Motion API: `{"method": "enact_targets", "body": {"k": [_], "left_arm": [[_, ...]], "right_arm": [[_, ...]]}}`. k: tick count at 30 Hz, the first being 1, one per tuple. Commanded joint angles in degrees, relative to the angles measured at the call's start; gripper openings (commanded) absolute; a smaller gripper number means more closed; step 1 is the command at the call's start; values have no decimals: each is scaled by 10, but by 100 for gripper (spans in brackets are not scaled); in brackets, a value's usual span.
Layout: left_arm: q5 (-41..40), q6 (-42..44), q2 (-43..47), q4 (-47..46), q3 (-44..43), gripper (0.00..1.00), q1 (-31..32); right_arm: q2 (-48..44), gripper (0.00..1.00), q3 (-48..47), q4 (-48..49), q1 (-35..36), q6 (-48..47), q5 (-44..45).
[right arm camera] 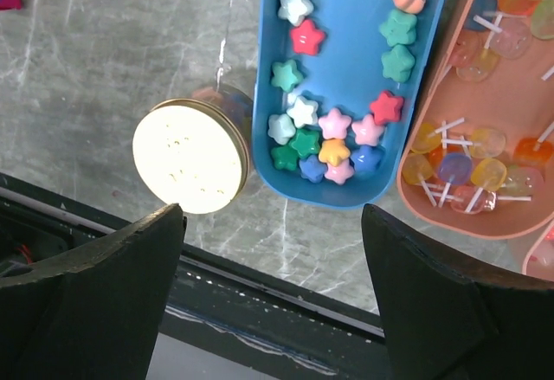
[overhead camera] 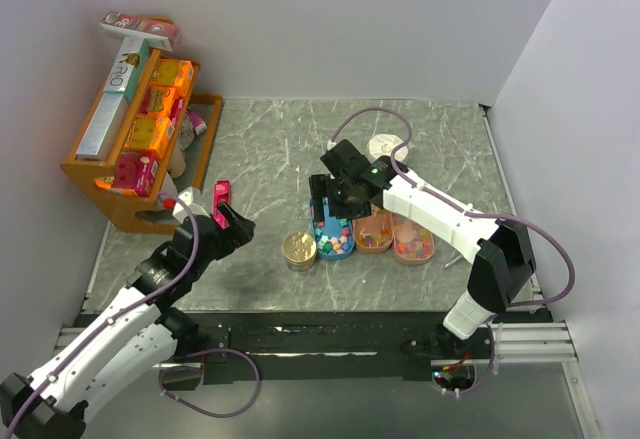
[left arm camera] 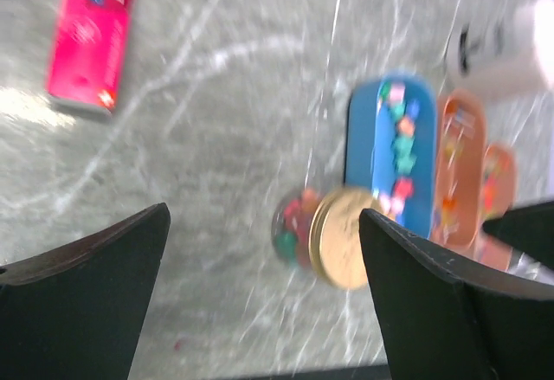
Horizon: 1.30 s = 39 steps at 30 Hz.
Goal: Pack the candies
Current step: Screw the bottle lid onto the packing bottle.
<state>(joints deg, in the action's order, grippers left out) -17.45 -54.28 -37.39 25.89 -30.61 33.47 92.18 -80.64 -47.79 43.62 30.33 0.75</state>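
A grey marbled table (overhead camera: pixel 270 149) stands between white walls (overhead camera: pixel 350 29). One blue tray (right arm camera: pixel 351 60) near the middle holds the candies (right arm camera: pixel 322 142). Two peach trays (right arm camera: pixel 506 103) lie to its right and one gold-lidded jar (right arm camera: pixel 186 159) to its left. The left gripper (left arm camera: pixel 262 215) and right gripper (right arm camera: pixel 268 224) both gape wide, empty.

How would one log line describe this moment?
left tool: open | right tool: open over blue tray | candies: in tray | jar: lidded

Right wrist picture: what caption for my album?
The open right tool hovers over star candies in a blue tray, beside a gold-lidded jar.
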Motion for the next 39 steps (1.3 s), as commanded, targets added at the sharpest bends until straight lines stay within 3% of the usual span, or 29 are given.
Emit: {"method": "enact_targets", "body": {"k": [1, 4, 8, 12, 19, 24, 26, 32, 39], "left_arm": [[-56, 9, 25, -36, -11, 96, 1], [10, 60, 7, -42, -24, 96, 1], [109, 93, -21, -121, 26, 96, 3], [139, 81, 0, -194, 89, 96, 32], [88, 123, -24, -279, 131, 96, 125], [-66, 141, -118, -337, 154, 97, 239], [-93, 146, -141, -389, 177, 96, 271], [-146, 172, -183, -446, 173, 96, 293], [-156, 231, -250, -589, 196, 97, 324]], "right_arm": [[-12, 90, -31, -19, -6, -9, -4], [-8, 90, -39, -22, -8, -10, -5], [-2, 91, -52, -26, -13, -8, -33], [6, 88, -68, -41, -17, -11, -52], [6, 87, -62, -46, -26, -14, -69], [15, 86, -59, -47, -27, -19, -78], [19, 86, -60, -48, -28, -22, -79], [26, 86, -65, -56, -31, -29, -90], [28, 80, -43, -46, -33, -39, -126]]}}
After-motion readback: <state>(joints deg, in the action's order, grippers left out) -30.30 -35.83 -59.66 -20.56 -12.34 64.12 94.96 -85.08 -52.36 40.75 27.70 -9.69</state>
